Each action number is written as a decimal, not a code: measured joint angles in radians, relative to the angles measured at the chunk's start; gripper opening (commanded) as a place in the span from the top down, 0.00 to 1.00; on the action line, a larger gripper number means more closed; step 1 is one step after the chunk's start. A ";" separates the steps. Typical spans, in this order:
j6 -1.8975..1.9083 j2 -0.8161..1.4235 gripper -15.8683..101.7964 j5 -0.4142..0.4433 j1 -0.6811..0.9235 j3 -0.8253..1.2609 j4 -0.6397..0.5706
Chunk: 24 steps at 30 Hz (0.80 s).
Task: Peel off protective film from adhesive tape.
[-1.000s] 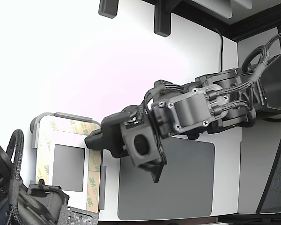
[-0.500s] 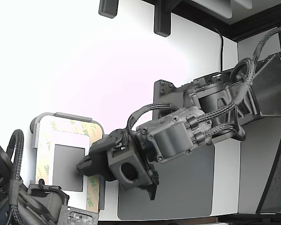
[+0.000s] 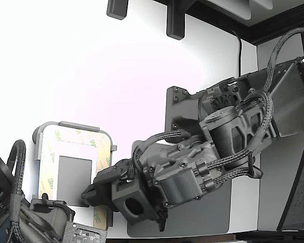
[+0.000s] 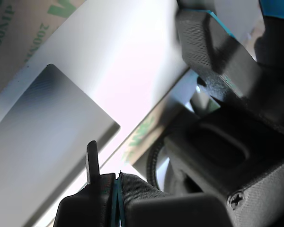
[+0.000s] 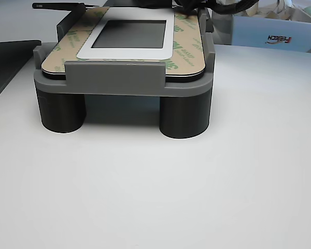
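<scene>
The protective film (image 3: 76, 135) is a tan liner with green 3M print, lying flat on the adhesive tape around a dark grey rectangle (image 3: 73, 180) on the light grey tray (image 3: 45, 126). My gripper (image 3: 89, 191) hangs low over the strip on the exterior view's right side, near the rectangle's lower corner. In the wrist view the gripper (image 4: 142, 90) is shut, its two fingers meeting at the bottom of the picture. The film (image 4: 142, 132) shows beyond the rectangle. From the other view the film (image 5: 184, 52) lies flat on the raised tray (image 5: 124, 83).
A large dark grey mat (image 3: 202, 217) lies under my arm at the exterior view's right. A second arm (image 3: 20, 217) with braided cables sits at the tray's lower left corner. A box (image 5: 274, 31) stands behind the tray in the other view.
My arm has swung down and to the exterior view's left. The gripper went from the tray's upper right corner down along the right strip. The film has not lifted.
</scene>
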 measured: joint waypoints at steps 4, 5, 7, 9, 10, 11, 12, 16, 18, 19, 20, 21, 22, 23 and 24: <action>-0.009 -0.015 0.96 -0.003 0.002 -0.011 0.006; -0.006 -0.015 0.96 -0.005 0.002 -0.011 0.006; 0.009 -0.015 0.96 -0.005 0.006 0.000 -0.008; 0.023 -0.012 0.96 0.011 0.020 0.020 -0.032; 0.032 -0.012 0.96 0.018 0.028 0.026 -0.041; 0.040 -0.012 0.96 0.020 0.031 0.026 -0.048; 0.043 -0.012 0.96 0.020 0.034 0.026 -0.051; 0.054 -0.020 0.96 0.015 0.035 0.020 -0.055; 0.058 -0.025 0.96 0.003 0.035 0.018 -0.055; 0.060 -0.029 0.96 -0.002 0.035 0.018 -0.058; 0.060 -0.034 0.96 -0.009 0.035 0.017 -0.061; 0.060 -0.038 0.96 -0.017 0.035 0.015 -0.061; 0.060 -0.046 0.96 -0.020 0.035 0.006 -0.060; 0.060 -0.052 0.96 -0.025 0.035 -0.003 -0.055; 0.057 -0.060 0.96 -0.029 0.035 -0.014 -0.048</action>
